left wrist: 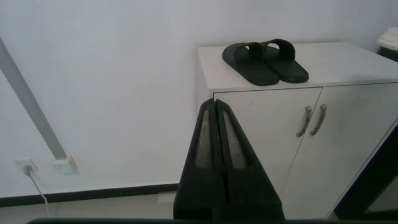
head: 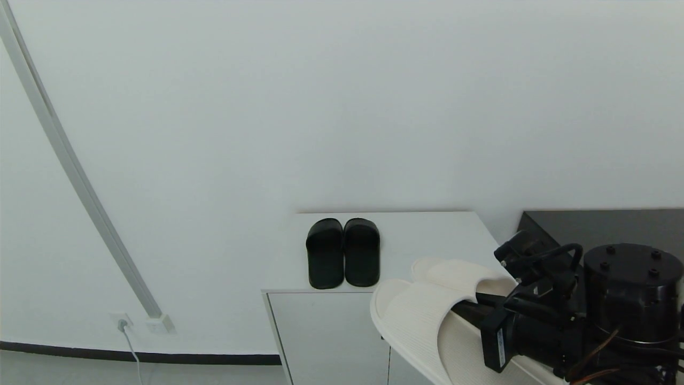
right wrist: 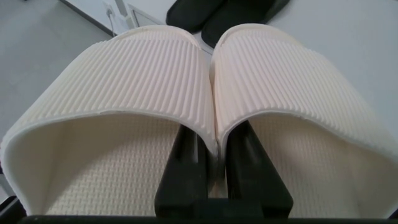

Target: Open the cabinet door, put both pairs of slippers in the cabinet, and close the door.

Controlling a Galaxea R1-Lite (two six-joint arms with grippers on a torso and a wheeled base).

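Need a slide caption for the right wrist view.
Right gripper clamps both white slippers by their inner edges; black slippers sit on the cabinet top beyond.

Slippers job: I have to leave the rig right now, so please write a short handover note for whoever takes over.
Left gripper: jaws shut, empty, facing the cabinet.
Right gripper: jaws shut on the white slippers, held as a pair by the cabinet's front right corner.
Black slippers: side by side on the cabinet top.
Done: white pair picked up.
Left: both doors are shut; open one, put both pairs inside, close it.
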